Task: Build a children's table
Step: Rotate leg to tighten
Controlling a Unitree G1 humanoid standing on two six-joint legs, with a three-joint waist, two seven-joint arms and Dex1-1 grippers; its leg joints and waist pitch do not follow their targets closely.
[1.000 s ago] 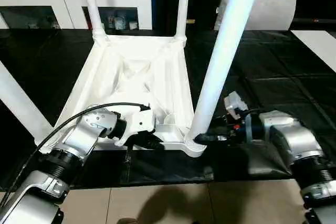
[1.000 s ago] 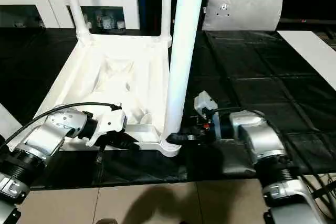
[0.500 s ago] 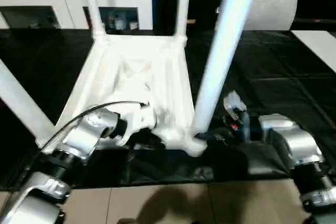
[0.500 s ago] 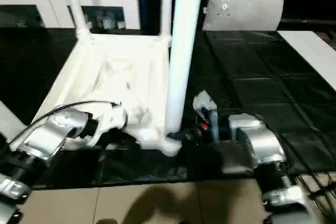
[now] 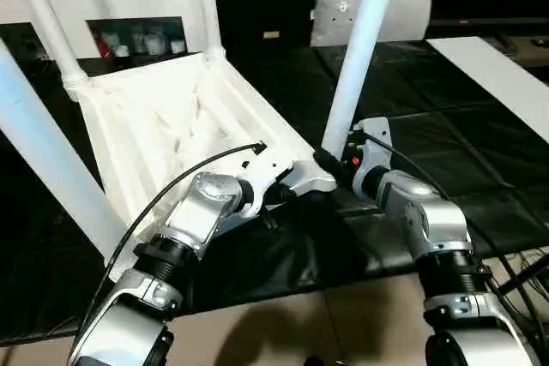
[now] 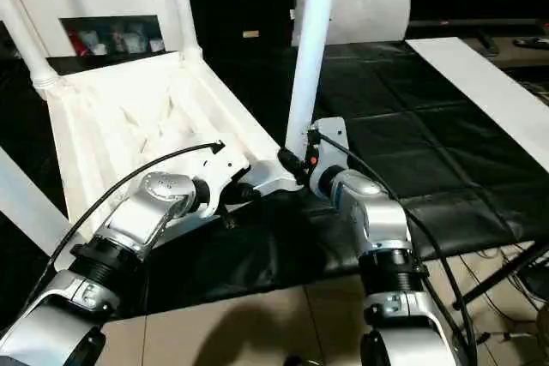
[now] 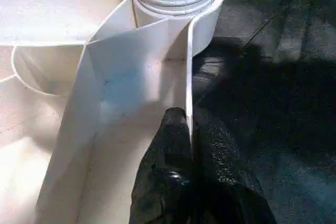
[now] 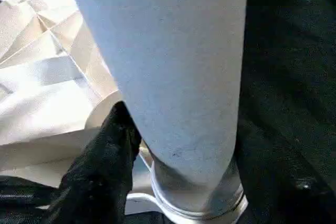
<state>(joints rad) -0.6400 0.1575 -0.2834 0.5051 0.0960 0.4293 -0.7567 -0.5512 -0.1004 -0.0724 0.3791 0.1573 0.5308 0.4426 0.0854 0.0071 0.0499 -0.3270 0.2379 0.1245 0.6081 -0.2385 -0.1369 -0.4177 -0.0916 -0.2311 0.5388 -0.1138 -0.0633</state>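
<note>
This looks like a room in a home, or a space made to look like one. At the far wall stands a white cabinet (image 5: 129,19) with glass doors, and small things like jars or cups are kept on its shelf behind the glass. Some dark objects lie on its top. Beside it, a grey pillow (image 5: 377,8) leans upright. The floor has beige tiles (image 5: 283,332), and a black quilted mat (image 5: 429,126) covers most of the working area. A white flat board (image 5: 497,75) lies on the mat at one side.
</note>
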